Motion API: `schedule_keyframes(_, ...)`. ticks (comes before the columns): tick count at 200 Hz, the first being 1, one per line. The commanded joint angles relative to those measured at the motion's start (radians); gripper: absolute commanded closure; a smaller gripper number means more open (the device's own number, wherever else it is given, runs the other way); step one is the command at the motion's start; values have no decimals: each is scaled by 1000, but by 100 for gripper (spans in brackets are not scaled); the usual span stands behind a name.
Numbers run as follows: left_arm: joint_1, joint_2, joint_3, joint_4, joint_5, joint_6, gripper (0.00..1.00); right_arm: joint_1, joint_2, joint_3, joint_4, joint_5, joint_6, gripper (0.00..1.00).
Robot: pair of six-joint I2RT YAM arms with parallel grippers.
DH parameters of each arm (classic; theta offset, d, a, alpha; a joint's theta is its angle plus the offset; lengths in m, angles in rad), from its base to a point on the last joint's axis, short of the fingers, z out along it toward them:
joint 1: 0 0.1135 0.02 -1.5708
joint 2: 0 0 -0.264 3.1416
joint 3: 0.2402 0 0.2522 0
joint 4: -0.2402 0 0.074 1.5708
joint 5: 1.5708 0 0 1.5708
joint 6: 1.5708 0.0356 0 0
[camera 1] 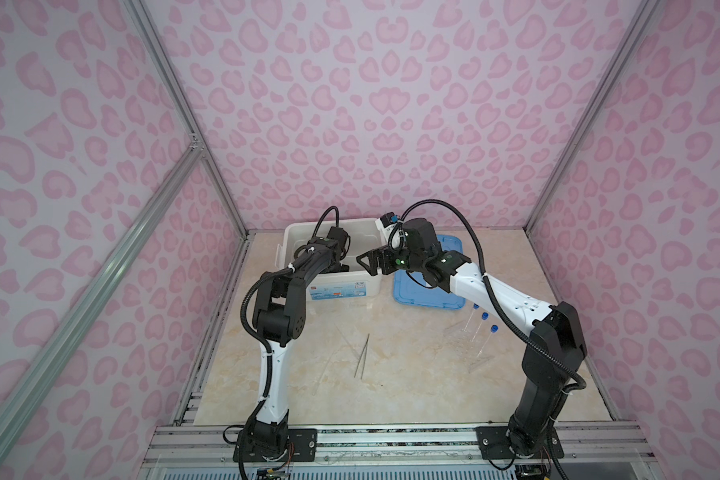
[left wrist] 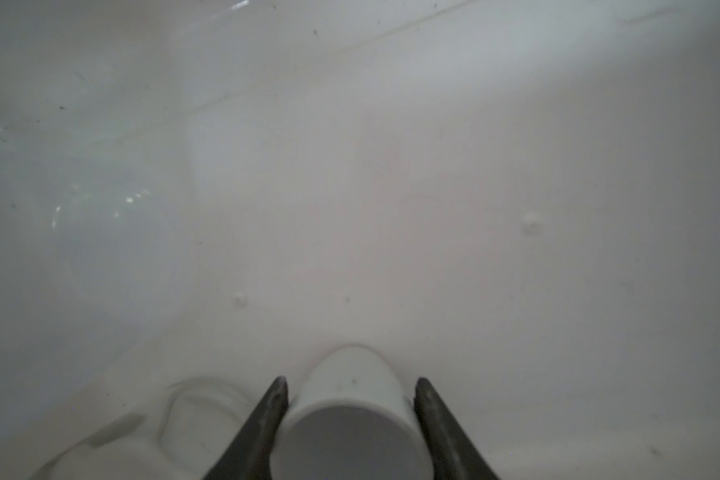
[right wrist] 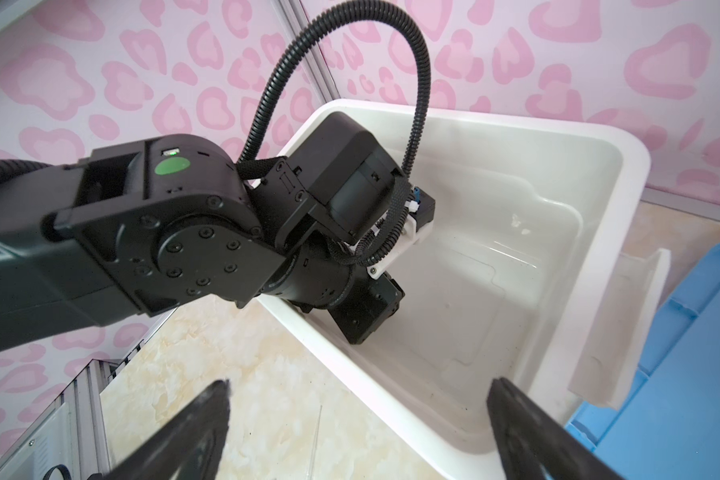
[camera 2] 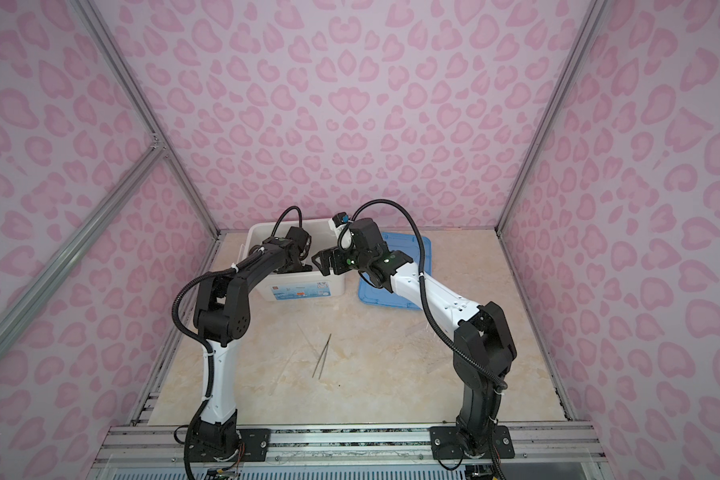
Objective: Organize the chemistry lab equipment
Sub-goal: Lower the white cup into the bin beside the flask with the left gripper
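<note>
- Two grippers work at the large white plastic bin [camera 1: 333, 286], upper centre in both top views. The flat blue lid [camera 1: 416, 299] lies just right of it, so the bin is open for loading.
- The left gripper [left wrist: 350, 380] is inside the bin. Its fingers [left wrist: 262, 424] are clamped on opposite sides of the small white cup [left wrist: 346, 419], which is matte and cylindrical, with its open mouth facing the wrist camera. A side grip likely suits the smooth round wall.
- A clear glass vessel [left wrist: 200, 407] sits just beside the cup on the bin floor; its type cannot be told.
- The right gripper [right wrist: 360, 384] hovers over the bin rim with fingers wide apart, holding nothing. It is probably standing clear.
- Items not yet binned, on the marbled table [camera 1: 391, 395]:
  - slim metal tweezers [camera 1: 362, 357], lower centre
  - blue-capped test tubes [camera 1: 481, 328] at the clear tube rack [camera 1: 460, 338], right
</note>
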Motion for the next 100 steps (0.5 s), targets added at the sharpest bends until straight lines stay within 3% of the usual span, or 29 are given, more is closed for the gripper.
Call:
schedule_keyframes(1,0,-31,-5,13,25,1,56,1,12,10,9,5,9,3)
schedule_keyframes(33,2,-30,-3,10,20,2,55,2,13,12,6,6,8,3)
schedule_keyframes(60,4,-44,-5,13,33,-5,41,1,5,12,1,12,6,3)
schedule_keyframes(84,4,-72,2,8,24,-4,36,1,-1,9,0,17,5,3)
schedule_keyframes(100,4,-92,1,6,20,-2,26,2,-4,8,0,18,5,3)
